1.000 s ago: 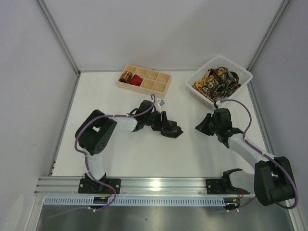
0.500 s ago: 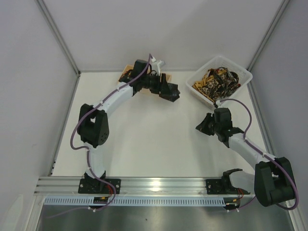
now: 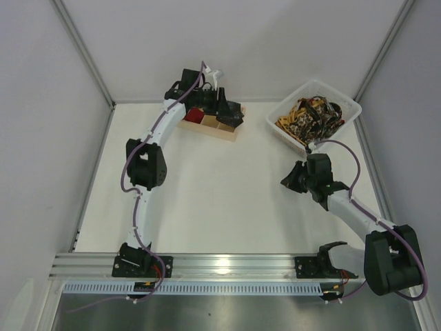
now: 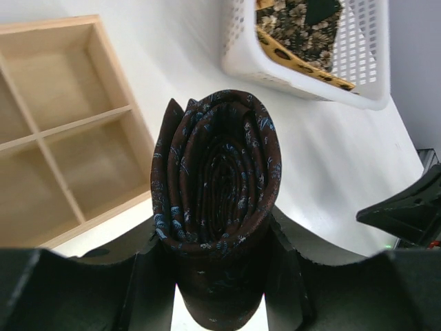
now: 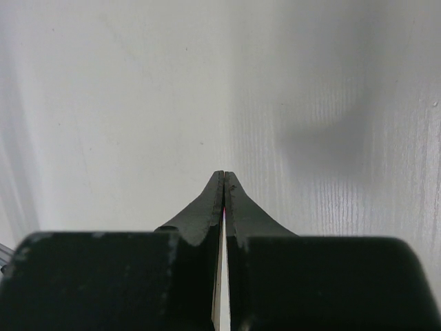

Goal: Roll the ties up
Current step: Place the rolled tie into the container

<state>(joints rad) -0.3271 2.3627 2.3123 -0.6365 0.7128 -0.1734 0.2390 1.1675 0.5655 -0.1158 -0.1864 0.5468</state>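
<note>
A: While the left gripper (image 3: 231, 114) clamps the rolled brown tie (image 4: 213, 179) over the wooden tray (image 4: 114, 76) at eleven o'clock, what worries you?
B: Release too high or over a divider and the coil could spring loose or straddle two compartments.
A: And the right gripper (image 5: 222, 181)?
B: Jaws pressed shut on nothing, at three o'clock. Its risk comes later: snagging tangled ties (image 3: 310, 114) in the basket (image 4: 296, 77) at two o'clock.

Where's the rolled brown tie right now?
In the left wrist view the rolled brown tie sits clamped in the left tool, over the right end of the wooden tray; the top view puts it left of the white basket.
</note>
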